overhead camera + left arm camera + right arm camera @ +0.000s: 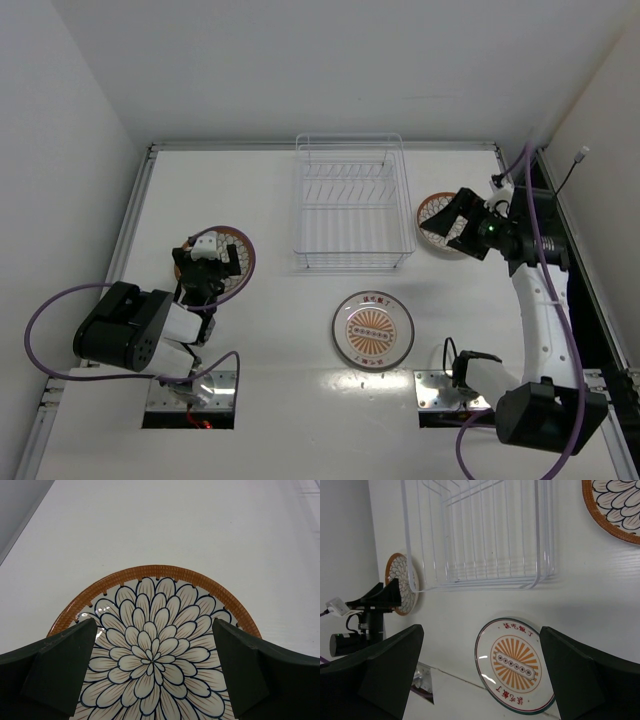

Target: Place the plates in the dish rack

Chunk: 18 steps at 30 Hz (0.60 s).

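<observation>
Three plates point(373, 329) lie around the dish rack point(352, 208); all apart.

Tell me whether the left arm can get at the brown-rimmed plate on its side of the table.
Probably yes: the left gripper hangs open right over that brown-rimmed plate, jaws spread across its pattern, and nothing lies between them.

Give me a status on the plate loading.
Done: nothing; the rack holds no plates. In hand: left gripper open over the left brown plate, right gripper open by the right brown plate. Left: all three plates, sunburst plate included, lie on the table.
</observation>
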{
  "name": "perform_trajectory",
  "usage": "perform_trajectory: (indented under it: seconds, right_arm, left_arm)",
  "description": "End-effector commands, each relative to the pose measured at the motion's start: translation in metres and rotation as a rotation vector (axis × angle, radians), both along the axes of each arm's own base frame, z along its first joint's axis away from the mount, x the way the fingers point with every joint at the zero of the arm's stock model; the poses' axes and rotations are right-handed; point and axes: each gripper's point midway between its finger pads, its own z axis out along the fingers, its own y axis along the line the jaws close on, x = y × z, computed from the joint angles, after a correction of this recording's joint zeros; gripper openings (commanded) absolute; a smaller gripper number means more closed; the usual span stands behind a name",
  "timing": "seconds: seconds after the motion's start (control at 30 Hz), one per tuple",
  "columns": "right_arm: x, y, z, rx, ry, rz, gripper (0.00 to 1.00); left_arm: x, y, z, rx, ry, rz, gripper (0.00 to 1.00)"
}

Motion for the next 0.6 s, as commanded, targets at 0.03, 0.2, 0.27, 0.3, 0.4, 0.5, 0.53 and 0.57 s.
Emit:
perform_trajectory:
  seconds: [0.03,0.2,0.27,0.3,0.4,0.5,0.53,0.57]
  right_arm:
    - [0.002,0.012,0.004,0.064,-0.047,0.035,0.99]
    - [-0.001,0.008,0.006,0.023,-0.034,0.043,0.99]
    - [-0.003,0.011,0.004,0.018,-0.028,0.057,0.99]
    - [-0.003,0.011,0.004,0.018,-0.028,0.057,0.99]
    - [-0.001,0.012,0.002,0.035,-0.042,0.052,0.99]
    - [-0.001,0.014,0.001,0.051,-0.039,0.055,0.99]
    - [-0.001,0.014,0.001,0.051,-0.039,0.055,0.99]
    - [-0.001,0.014,0.001,0.051,-0.039,0.055,0.99]
  left_arm:
    - [0.01,-0.005,0.033,-0.028,-0.133,-0.011,1.0]
    - [0.01,-0.005,0.033,-0.028,-0.133,-0.011,1.0]
    - [0.01,-0.005,0.033,-0.028,-0.133,-0.011,1.0]
    - [0.01,-0.005,0.033,-0.028,-0.133,-0.011,1.0]
    - [0.01,-0.005,0.033,-0.028,-0.133,-0.011,1.0]
    - [0.01,-0.005,0.033,-0.028,-0.133,-0.011,1.0]
    - [0.01,-0.005,0.033,-0.028,-0.133,-0.011,1.0]
    - [0.01,-0.005,0.033,-0.028,-0.133,-0.011,1.0]
